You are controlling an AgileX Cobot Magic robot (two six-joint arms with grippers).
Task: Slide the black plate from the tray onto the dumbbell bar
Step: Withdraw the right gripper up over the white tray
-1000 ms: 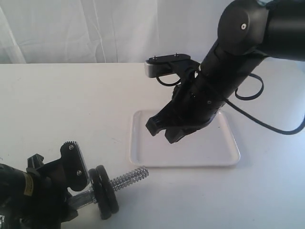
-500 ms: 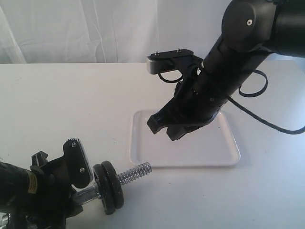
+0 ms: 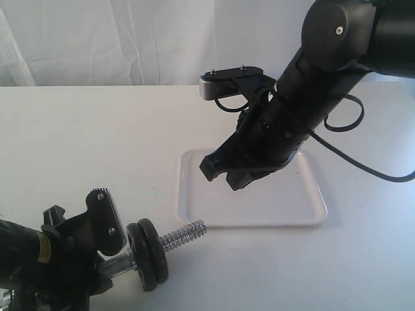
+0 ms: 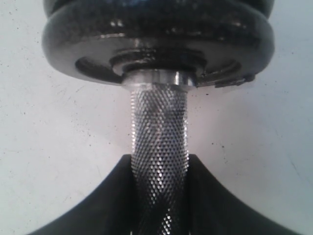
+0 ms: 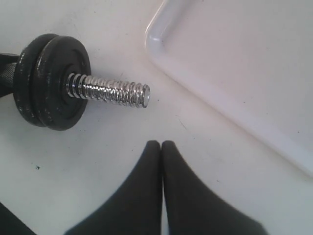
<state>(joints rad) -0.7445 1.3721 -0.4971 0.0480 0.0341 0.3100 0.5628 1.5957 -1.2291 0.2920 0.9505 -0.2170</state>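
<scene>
The left wrist view shows the knurled middle of the dumbbell bar [image 4: 160,122] clamped between the narrowly parted fingers of the left gripper [image 4: 160,166]; the right wrist view shows the right gripper [image 5: 161,146], fingers pressed together, holding nothing, near the glossy white tray [image 5: 234,58]; the round matte black plate [image 5: 57,84] sits on the bar against a twin disc [image 5: 22,83], behind the shiny thread.

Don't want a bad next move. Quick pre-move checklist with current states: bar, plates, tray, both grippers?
1. Left gripper clamped on shiny chrome threaded dumbbell bar: ok.
2. Two round matte-black weight plates seated on the bar: ok.
3. Threaded end bare past the plates: ok.
4. Right gripper shut, empty, apart from bar: ok.
5. Shallow white plastic tray free of plates: ok.
</scene>
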